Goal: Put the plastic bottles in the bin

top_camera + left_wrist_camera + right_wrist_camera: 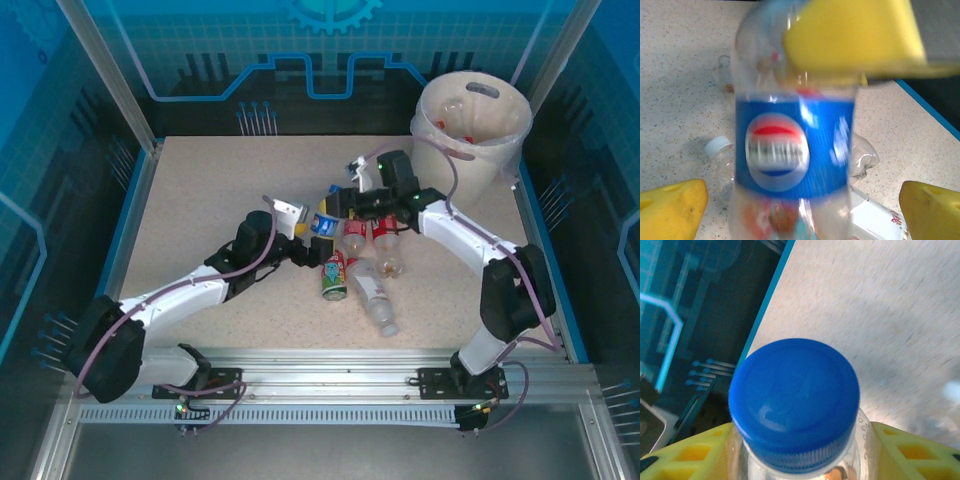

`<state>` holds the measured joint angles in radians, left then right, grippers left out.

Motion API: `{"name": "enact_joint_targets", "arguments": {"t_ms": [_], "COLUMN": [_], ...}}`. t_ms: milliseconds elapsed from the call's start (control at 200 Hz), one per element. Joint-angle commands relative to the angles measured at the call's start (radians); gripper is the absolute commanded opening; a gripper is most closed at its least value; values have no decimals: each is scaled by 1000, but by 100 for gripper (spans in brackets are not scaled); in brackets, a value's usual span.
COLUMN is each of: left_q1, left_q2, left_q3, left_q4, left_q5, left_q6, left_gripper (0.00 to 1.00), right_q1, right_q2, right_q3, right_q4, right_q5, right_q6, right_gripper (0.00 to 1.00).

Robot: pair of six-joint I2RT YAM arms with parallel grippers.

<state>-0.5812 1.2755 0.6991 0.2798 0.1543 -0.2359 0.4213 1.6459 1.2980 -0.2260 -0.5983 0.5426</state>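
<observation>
Top external: speckled beige tabletop [200, 200], blue-walled enclosure [60, 150]; right jaws clamp the blue-labelled bottle [323, 222], left jaws gape.

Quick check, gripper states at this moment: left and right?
Left gripper: open, jaws wide apart.
Right gripper: closed, holding the blue-label bottle just below its cap.

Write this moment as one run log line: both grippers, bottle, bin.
left gripper: open, facing blue-labelled bottle | right gripper: shut on its neck | bin: bottles inside | other bottles: on table
</observation>
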Motion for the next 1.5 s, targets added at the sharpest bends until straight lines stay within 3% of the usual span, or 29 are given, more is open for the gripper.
{"name": "enact_joint_targets", "arguments": {"t_ms": [0,165,455,640,865,1206,1496], "left_q1": [-7,-7,-7,-7,-25,-33,-35], "left_q2": [-75,-91,-8,79,146,132,106], "left_q3": [-24,-53,-49,32,86,98,74], "left_q4": [-35,-121,-81,-197,-316,-370,-355], "left_q5": [-15,-72,-90,-128,-165,-178,-189], "left_q6": [-15,-56,-131,-150,-135,-114,-129], "left_gripper": [99,99,97,96,96,96,95], "right_q1": [-44,-129,-251,-260,-271,-309,-370], "right_q2": [-80,-103,-95,-63,-6,21,117], "right_q3": [160,342,588,637,576,421,420], "right_q4": [-158,-228,-205,-122,1,54,20], "right_q5": [166,302,649,953,1123,1150,1126], "right_q6": [-173,-274,-459,-674,-865,-836,-775], "right_gripper": [52,49,41,38,34,33,34]}}
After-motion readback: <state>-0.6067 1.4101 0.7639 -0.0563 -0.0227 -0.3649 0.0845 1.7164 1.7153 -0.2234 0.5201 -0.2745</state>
